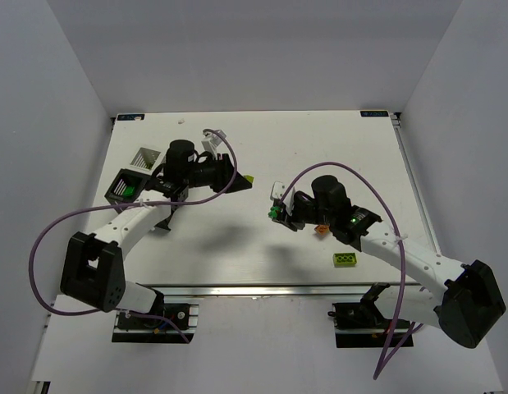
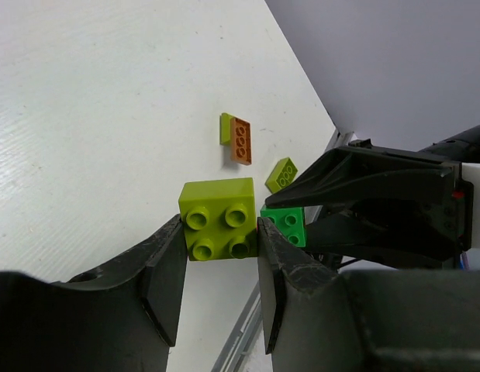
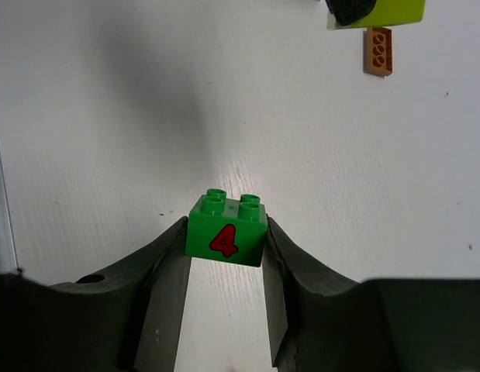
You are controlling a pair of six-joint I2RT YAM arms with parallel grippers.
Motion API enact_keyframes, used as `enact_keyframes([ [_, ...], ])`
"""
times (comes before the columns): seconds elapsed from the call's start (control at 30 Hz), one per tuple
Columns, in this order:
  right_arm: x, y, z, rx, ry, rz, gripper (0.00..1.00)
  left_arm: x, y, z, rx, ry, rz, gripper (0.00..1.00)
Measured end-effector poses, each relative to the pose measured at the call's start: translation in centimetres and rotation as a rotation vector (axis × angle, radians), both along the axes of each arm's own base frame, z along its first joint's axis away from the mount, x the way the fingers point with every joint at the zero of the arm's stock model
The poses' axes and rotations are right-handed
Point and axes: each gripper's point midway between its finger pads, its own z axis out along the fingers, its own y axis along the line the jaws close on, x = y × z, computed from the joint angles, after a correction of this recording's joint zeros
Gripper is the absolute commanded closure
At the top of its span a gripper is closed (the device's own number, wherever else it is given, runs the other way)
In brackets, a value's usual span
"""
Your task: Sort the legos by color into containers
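Your left gripper [image 2: 220,242] is clamping a lime brick [image 2: 216,205], and your right gripper [image 3: 226,262] is pinching a green brick [image 3: 226,230]. Both are hanging over mid-table [image 1: 360,148], well apart from the white box [image 1: 144,158] and black box [image 1: 122,186]. With the tips sitting this near each other, you are risking a collision that knocks a brick loose.

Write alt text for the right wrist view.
The right pincer grips a green brick with a red 4 on its side, against a white table. An orange brick lies at the top right, below a partly hidden lime piece.
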Motion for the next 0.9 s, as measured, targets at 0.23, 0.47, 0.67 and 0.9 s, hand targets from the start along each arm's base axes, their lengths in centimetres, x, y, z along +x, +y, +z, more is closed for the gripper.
enact_keyframes([
  [0.23, -0.1, -0.1, -0.2, -0.006, 0.007, 0.000, 1.00, 0.8, 0.9, -0.1, 0.030, -0.017, 0.061, 1.00],
  [0.47, -0.1, -0.1, -0.2, -0.007, 0.008, 0.000, 1.00, 1.4, 1.9, 0.7, 0.050, -0.056, 0.119, 1.00],
  [0.67, 0.0, 0.0, -0.5, -0.013, 0.014, 0.000, 1.00, 1.7, 2.4, 1.1, 0.058, -0.074, 0.149, 1.00],
  [0.9, 0.0, 0.1, -1.0, -0.023, 0.023, 0.001, 1.00, 2.4, 3.5, 1.8, 0.082, -0.114, 0.215, 1.00],
])
